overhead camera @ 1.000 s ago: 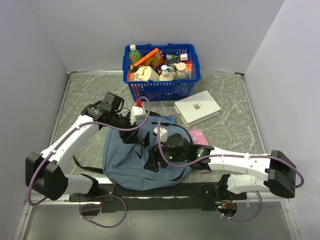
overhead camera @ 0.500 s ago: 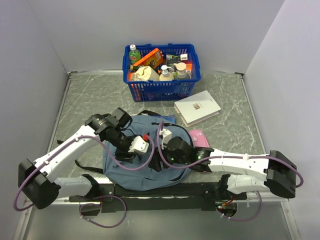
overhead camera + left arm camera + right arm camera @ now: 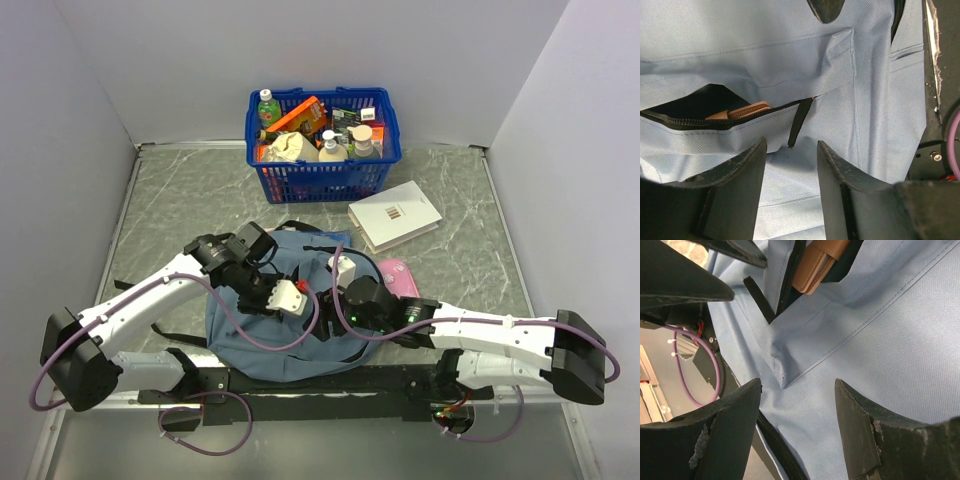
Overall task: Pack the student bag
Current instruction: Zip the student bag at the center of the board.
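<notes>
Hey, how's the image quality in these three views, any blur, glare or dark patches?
Top external view: even soft light, sharp, no glare on the student bag. Left wrist view: fabric weave crisp, the open pocket interior lost in shadow, the left gripper dark and slightly soft up close. Right wrist view: fabric sharp, the right gripper nearly a black silhouette.

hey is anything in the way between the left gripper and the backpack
Nothing visible stands between them. The left gripper is close over the student bag with jaws apart, and the bag's black zip pull lies just beyond its fingertips, unobstructed.
</notes>
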`<state>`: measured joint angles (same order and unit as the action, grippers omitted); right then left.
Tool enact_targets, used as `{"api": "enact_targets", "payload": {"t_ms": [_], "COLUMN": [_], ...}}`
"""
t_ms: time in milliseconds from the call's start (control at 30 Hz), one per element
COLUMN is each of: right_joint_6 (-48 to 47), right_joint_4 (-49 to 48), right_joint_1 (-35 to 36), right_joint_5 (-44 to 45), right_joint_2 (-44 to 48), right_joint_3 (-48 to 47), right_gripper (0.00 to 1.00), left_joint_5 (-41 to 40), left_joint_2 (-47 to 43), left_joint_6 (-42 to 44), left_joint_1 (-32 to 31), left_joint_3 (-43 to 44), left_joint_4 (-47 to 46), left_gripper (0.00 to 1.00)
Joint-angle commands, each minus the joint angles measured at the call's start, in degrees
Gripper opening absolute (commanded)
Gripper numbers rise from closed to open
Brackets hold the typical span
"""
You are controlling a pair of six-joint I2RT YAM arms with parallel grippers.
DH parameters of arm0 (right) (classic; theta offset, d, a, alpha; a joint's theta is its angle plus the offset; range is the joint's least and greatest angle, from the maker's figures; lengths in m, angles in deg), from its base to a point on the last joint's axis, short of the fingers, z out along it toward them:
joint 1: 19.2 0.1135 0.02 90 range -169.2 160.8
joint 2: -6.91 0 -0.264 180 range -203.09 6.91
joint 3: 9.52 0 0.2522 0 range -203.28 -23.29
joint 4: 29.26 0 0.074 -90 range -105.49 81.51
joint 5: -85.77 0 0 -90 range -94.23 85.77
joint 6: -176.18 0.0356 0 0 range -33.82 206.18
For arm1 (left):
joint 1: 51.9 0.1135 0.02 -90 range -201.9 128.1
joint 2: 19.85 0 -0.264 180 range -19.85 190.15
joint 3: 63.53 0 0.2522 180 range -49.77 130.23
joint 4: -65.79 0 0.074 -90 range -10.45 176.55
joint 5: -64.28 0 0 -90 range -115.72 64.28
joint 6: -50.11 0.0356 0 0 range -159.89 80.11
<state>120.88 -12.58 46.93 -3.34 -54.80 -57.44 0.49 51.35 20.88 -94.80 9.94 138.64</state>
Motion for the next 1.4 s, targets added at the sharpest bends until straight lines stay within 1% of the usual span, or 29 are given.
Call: {"api": "enact_targets", "payload": {"t_ms": [0,300,467,567,600,667,700,733,867,967,1033,1067,1133,1200,1300,1367], "right_joint_6": [0.7,1.2,1.2,1.3,1.4,1.8,1.9,2.0,2.7,4.1,4.9,5.2,5.1,4.6,3.7,3.4], "right_joint_4": [-0.6,-0.7,-0.3,-0.2,-0.1,-0.1,-0.4,-0.4,-0.2,-0.4,-2.2,-2.6,-6.1,-6.3,-4.2,-4.7], "right_joint_1": [0.4,0.4,0.3,0.2,0.3,0.2,0.1,0.1,-0.1,-0.1,-0.1,-0.1,-0.1,-0.1,-0.1,0.0], "right_joint_5": [1.7,2.3,2.7,2.9,3.1,3.3,3.4,3.5,4.0,6.2,8.2,9.0,10.7,11.6,11.2,9.3], "right_joint_2": [1.6,1.1,1.4,1.2,1.2,1.2,1.5,1.8,3.3,7.2,12.4,16.7,20.7,24.3,22.9,19.3], "right_joint_3": [0.4,0.0,-0.1,-0.2,-0.2,0.0,0.2,0.4,1.3,3.5,5.5,7.6,9.6,10.7,8.0,5.8], "right_gripper": [0.67,0.67,0.66,0.66,0.66,0.66,0.66,0.66,0.66,0.68,0.68,0.68,0.68,0.69,0.69,0.69], "left_joint_5": [-0.4,-1.5,-1.7,-1.7,-2.0,-1.8,-1.7,-1.7,-3.1,-3.5,-1.0,-0.1,0.9,3.0,4.6,4.9], "left_joint_2": [0.4,-0.4,-0.5,-0.4,-0.4,-0.5,-0.5,-0.5,-0.4,-0.1,0.4,0.6,1.0,1.1,1.3,0.5], "left_joint_6": [0.8,-1.2,-1.7,-2.2,-2.8,-3.4,-3.8,-5.0,-7.9,-12.6,-15.9,-17.2,-20.3,-22.4,-23.0,-23.2], "left_joint_1": [-0.9,-4.0,-4.5,-4.9,-5.2,-5.3,-5.3,-5.4,-5.3,-4.6,-2.4,-1.6,0.3,1.8,2.5,2.6], "left_joint_3": [-1.0,-3.9,-5.0,-5.1,-5.2,-5.2,-5.1,-5.0,-3.8,-0.6,3.1,4.4,7.9,10.8,12.5,12.2], "left_joint_4": [-1.7,-4.3,-4.9,-4.9,-5.0,-5.6,-5.7,-6.4,-8.6,-10.2,-10.2,-10.0,-10.2,-9.6,-8.3,-8.2], "left_gripper": [0.47,0.36,0.33,0.24,0.17,0.11,0.05,0.02,0.01,0.01,0.01,0.01,0.01,0.01,0.01,0.01]}}
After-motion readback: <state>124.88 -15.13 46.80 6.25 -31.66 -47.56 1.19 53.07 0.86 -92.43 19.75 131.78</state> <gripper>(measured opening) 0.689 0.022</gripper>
